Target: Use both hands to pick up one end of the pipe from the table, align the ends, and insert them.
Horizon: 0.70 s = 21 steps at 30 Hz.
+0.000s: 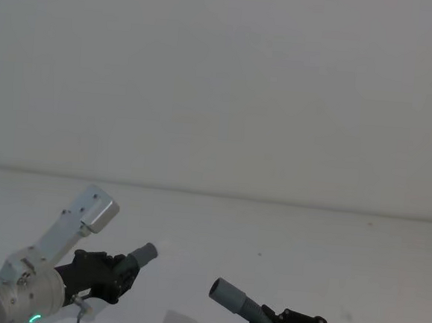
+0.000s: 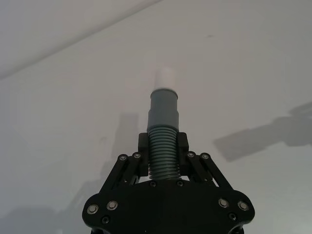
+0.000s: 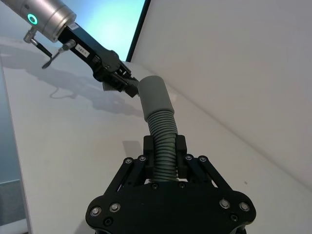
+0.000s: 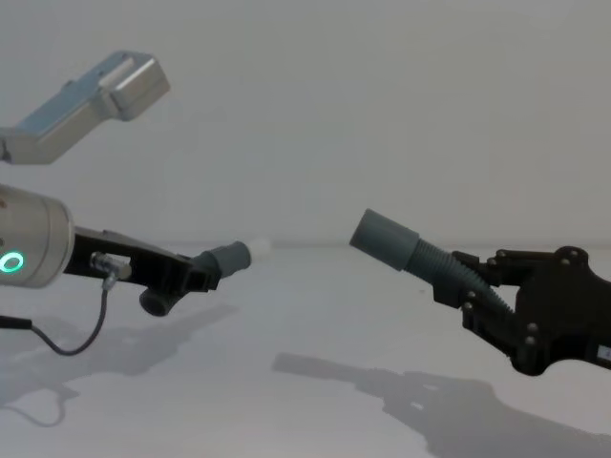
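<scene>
head high, chest low, same table [image 1: 307, 243]

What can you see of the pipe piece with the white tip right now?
The white-tipped pipe piece is short, dark grey and looks like flexible plastic: a ribbed body, a smooth wider cuff, then a narrower white tip. The left gripper is shut on the ribbed part, holding it above the table, tip tilted slightly up towards the other piece, not touching it.
</scene>
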Each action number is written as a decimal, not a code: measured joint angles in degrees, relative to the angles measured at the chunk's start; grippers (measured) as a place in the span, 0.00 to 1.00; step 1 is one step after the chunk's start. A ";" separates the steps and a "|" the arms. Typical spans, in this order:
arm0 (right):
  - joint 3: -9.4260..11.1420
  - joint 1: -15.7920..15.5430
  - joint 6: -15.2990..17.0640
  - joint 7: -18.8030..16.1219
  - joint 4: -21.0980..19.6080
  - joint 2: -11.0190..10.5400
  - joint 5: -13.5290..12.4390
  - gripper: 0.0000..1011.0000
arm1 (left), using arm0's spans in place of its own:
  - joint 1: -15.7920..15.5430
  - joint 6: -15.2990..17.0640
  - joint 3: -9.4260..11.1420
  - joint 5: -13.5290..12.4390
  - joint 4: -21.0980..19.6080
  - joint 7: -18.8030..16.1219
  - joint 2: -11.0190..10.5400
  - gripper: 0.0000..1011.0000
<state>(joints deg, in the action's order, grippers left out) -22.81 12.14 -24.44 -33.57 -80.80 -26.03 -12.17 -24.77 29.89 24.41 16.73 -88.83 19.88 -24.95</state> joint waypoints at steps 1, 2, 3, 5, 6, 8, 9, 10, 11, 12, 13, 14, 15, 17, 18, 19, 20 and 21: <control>0.00 0.00 -0.01 0.00 0.00 0.00 0.00 0.22 | -0.04 -0.47 0.09 0.05 -0.13 0.75 -0.29 0.29; 0.00 0.00 -0.02 0.01 0.00 -0.01 0.01 0.22 | -0.15 -1.17 0.27 0.16 -0.39 1.85 -0.91 0.29; 0.00 0.00 -0.02 0.01 0.00 -0.02 0.02 0.22 | -0.21 -1.52 0.34 0.23 -0.52 2.45 -1.21 0.29; 0.00 0.00 -0.04 0.02 0.00 -0.03 0.02 0.22 | -0.37 -2.53 0.62 0.50 -0.95 4.20 -2.22 0.29; 0.00 0.00 -0.05 0.02 0.00 -0.03 0.03 0.22 | -0.42 -3.00 0.70 0.64 -1.08 5.00 -2.55 0.29; 0.00 0.00 -0.06 0.02 0.00 -0.03 0.04 0.22 | -0.59 -4.08 0.90 0.98 -1.48 6.83 -3.60 0.29; 0.00 0.00 -0.07 0.02 0.00 -0.03 0.04 0.22 | -0.65 -4.50 0.97 1.13 -1.62 7.60 -3.93 0.29; 0.00 -0.01 -0.08 0.02 0.00 -0.03 0.05 0.22 | -0.69 -4.84 1.02 1.26 -1.74 8.21 -4.26 0.29; 0.00 -0.01 -0.08 0.02 0.00 -0.03 0.05 0.22 | -0.80 -5.51 1.10 1.52 -1.99 9.51 -5.09 0.29; 0.00 0.00 -0.09 0.02 0.01 -0.03 0.06 0.22 | -0.85 -5.84 1.16 1.66 -2.17 10.14 -5.44 0.29; 0.00 0.00 -0.10 0.02 0.00 -0.03 0.07 0.22 | -0.96 -6.58 1.22 1.99 -2.46 11.58 -6.31 0.29; 0.00 0.00 -0.10 0.02 0.00 -0.03 0.07 0.22 | -0.96 -6.58 1.22 1.99 -2.46 11.58 -6.31 0.29; 0.00 0.00 -0.10 0.02 0.01 -0.03 0.08 0.22 | -1.04 -7.20 1.24 2.29 -2.73 12.83 -6.99 0.29; 0.00 0.00 -0.11 0.02 0.01 -0.02 0.09 0.22 | -1.10 -7.81 1.25 2.60 -3.01 14.13 -7.77 0.29; 0.00 0.00 -0.11 0.03 0.01 -0.02 0.09 0.22 | -1.14 -8.44 1.25 2.94 -3.26 15.42 -8.70 0.29; 0.00 0.00 -0.11 0.02 0.01 -0.02 0.09 0.22 | -1.17 -8.72 1.24 3.09 -3.42 15.99 -9.21 0.29; 0.00 0.00 -0.12 0.02 0.01 -0.02 0.09 0.22 | -1.19 -8.95 1.23 3.24 -3.53 16.51 -9.59 0.29; 0.00 0.00 -0.11 0.02 0.01 -0.02 0.09 0.22 | -1.21 -9.53 1.17 3.58 -3.71 17.73 -10.39 0.29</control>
<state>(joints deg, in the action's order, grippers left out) -22.82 12.14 -24.55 -33.55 -80.79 -26.05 -12.08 -25.98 20.36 25.59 20.32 -92.54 37.60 -35.34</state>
